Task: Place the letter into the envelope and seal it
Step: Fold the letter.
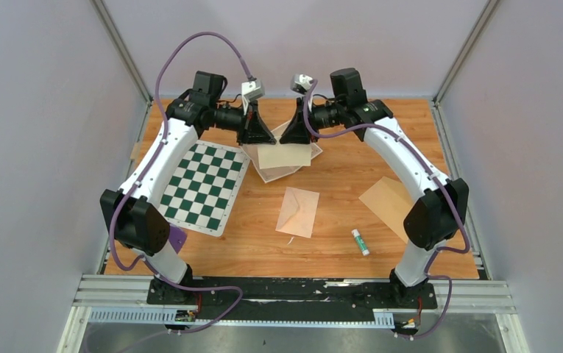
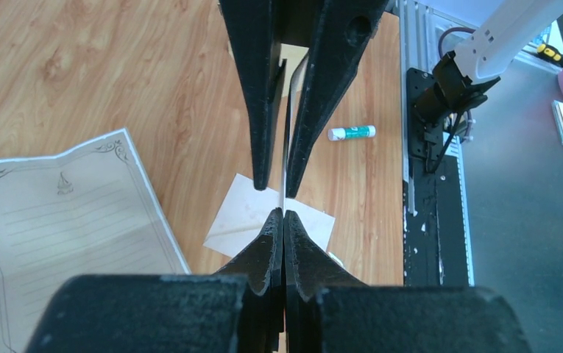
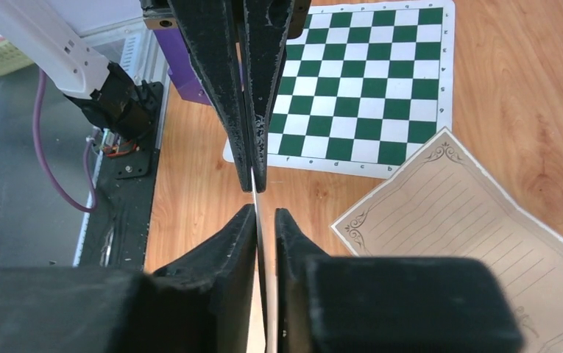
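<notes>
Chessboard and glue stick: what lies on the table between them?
A pale envelope lies flat between the chessboard and the glue stick, touching neither. The top view shows it.

left gripper [image 2: 284, 213] — clamped on thin sheet [image 2: 285, 193] edge | letter [image 2: 65, 220] — flat, left | glue stick [image 2: 352, 132] beyond

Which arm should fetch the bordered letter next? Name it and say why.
Right, probably. The left end effector is clamped on the tan sheet; the right end effector stands slightly open around it, free to drop to the letter below.
</notes>
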Tool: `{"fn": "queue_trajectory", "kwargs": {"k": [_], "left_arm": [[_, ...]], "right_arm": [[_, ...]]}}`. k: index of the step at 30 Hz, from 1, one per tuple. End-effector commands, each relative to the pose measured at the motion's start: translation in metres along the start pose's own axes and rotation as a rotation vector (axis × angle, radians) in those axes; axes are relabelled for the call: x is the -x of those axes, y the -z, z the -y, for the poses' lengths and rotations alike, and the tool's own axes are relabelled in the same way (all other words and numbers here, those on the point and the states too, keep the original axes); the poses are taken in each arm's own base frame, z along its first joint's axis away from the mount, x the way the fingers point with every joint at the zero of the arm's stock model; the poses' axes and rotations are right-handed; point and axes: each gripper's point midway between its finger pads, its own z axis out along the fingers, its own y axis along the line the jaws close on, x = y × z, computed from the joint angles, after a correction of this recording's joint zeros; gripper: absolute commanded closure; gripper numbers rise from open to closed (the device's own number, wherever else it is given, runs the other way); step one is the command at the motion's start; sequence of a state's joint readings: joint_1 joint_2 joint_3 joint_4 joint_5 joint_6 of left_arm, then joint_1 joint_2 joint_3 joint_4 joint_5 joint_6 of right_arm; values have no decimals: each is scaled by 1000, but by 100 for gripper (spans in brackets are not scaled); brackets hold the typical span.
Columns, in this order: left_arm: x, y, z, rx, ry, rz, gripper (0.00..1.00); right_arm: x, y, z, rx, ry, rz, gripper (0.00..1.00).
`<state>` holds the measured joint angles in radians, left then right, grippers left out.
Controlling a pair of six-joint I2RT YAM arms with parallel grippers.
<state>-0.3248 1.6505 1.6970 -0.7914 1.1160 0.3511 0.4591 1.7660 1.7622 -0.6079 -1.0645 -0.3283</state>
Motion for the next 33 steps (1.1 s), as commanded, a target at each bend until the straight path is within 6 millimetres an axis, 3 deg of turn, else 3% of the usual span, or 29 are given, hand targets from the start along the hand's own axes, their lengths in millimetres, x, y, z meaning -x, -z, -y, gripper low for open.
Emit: {"fn": "queue_trajectory", "kwargs": {"k": [1, 13, 23, 26, 29, 33], "left_arm": [[8, 4, 12, -9, -39, 14, 100], [-9, 12, 10, 7, -86, -71, 100], [-6, 22, 5, 42, -92, -65, 100], [-8, 22, 6, 36, -90, -68, 100], [-7, 22, 9, 23, -86, -61, 100], [-5, 22, 11, 12, -86, -52, 100]], "right_arm": [[22, 6, -8, -3, 68, 42, 90], [7, 40, -12, -62, 57, 18, 89], [-12, 57, -12, -80, 29, -26, 91], [-2, 63, -14, -74, 52, -4, 66], [16, 65, -22, -39, 105, 31, 48], [22, 59, -25, -11, 142, 38, 41]]}}
